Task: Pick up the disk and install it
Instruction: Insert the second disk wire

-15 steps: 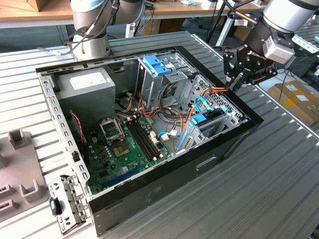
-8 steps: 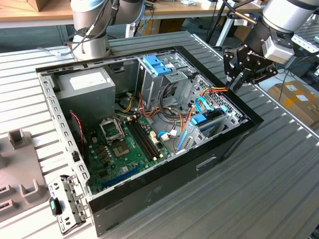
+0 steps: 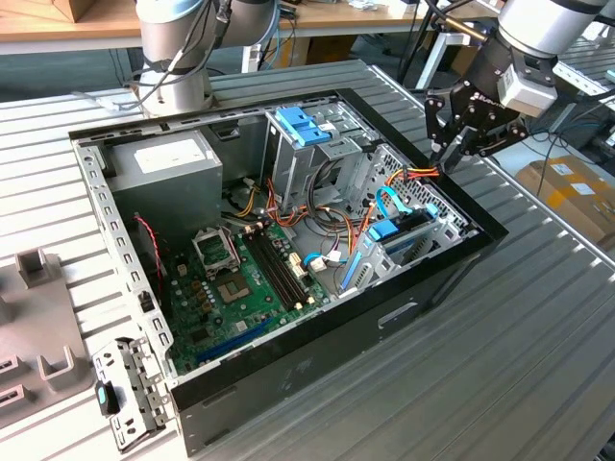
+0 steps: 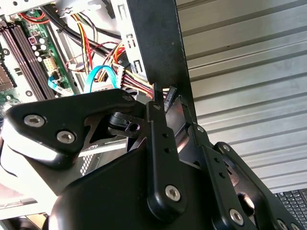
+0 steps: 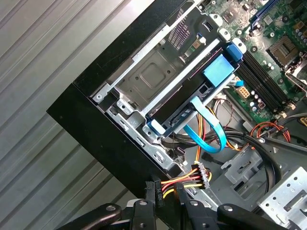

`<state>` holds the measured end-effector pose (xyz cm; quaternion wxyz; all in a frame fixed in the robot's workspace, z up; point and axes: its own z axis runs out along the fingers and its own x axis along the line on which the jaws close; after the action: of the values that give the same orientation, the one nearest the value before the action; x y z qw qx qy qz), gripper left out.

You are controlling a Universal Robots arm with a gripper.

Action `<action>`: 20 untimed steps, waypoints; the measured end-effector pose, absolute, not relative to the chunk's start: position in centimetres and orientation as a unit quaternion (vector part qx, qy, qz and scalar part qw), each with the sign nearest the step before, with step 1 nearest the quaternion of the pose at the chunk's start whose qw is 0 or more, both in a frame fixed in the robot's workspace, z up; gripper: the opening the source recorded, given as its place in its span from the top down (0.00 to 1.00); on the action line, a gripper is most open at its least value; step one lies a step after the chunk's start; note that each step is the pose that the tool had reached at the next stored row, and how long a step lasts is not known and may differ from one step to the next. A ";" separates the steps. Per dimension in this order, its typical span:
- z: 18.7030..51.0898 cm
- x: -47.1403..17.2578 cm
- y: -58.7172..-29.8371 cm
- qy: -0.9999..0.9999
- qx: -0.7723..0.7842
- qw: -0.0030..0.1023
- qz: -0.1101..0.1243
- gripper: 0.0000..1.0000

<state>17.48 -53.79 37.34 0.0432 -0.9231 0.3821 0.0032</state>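
The disk (image 5: 178, 109) is a dark flat slab lying edge-on in the metal drive bay (image 5: 148, 72) by the case's wall on the exterior view's right, with a blue rail (image 5: 219, 69) along it. A light-blue ribbon cable (image 5: 211, 132) loops out from its end. My gripper (image 3: 445, 161) hangs over that wall's rim, a short way from the bay. In both wrist views its fingers (image 4: 156, 112) stand close together around a small black power plug (image 4: 168, 97) with red, yellow and orange wires (image 5: 184, 181). The disk's label is hidden.
The open computer case (image 3: 317, 360) lies on a ribbed metal table (image 3: 538, 346). Inside are a green motherboard (image 3: 240, 288), a grey power supply (image 3: 163, 168) and a metal cage with a blue top (image 3: 303, 125). A loose metal bracket (image 3: 130, 389) lies in front of the case.
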 end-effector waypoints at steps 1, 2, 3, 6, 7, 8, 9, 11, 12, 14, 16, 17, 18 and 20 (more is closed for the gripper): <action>37.3 17.5 -53.8 0.382 -0.923 0.043 0.003 0.70; 37.3 17.6 -53.8 0.382 -0.923 0.043 0.003 0.70; 37.3 17.7 -53.8 0.382 -0.923 0.043 0.003 0.70; 37.3 17.7 -53.8 0.382 -0.923 0.043 0.003 0.70; 37.3 17.7 -53.8 0.382 -0.923 0.043 0.002 0.70; 37.3 17.7 -53.8 0.382 -0.923 0.043 0.002 0.70; 37.3 17.7 -53.8 0.382 -0.923 0.043 0.002 0.70; 37.3 17.7 -53.8 0.381 -0.924 0.043 0.001 0.70; 37.2 17.7 -53.8 0.380 -0.924 0.043 0.001 0.70; 37.2 17.7 -53.8 0.380 -0.924 0.043 0.001 0.70; 37.1 17.7 -53.8 0.379 -0.924 0.043 0.001 0.70; 37.1 17.7 -53.8 0.379 -0.924 0.043 0.001 0.70; 37.1 17.7 -53.8 0.379 -0.924 0.043 0.001 0.70; 37.1 17.7 -53.8 0.379 -0.924 0.043 0.001 0.70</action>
<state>17.71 -53.81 37.08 0.0434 -0.9244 0.3789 0.0007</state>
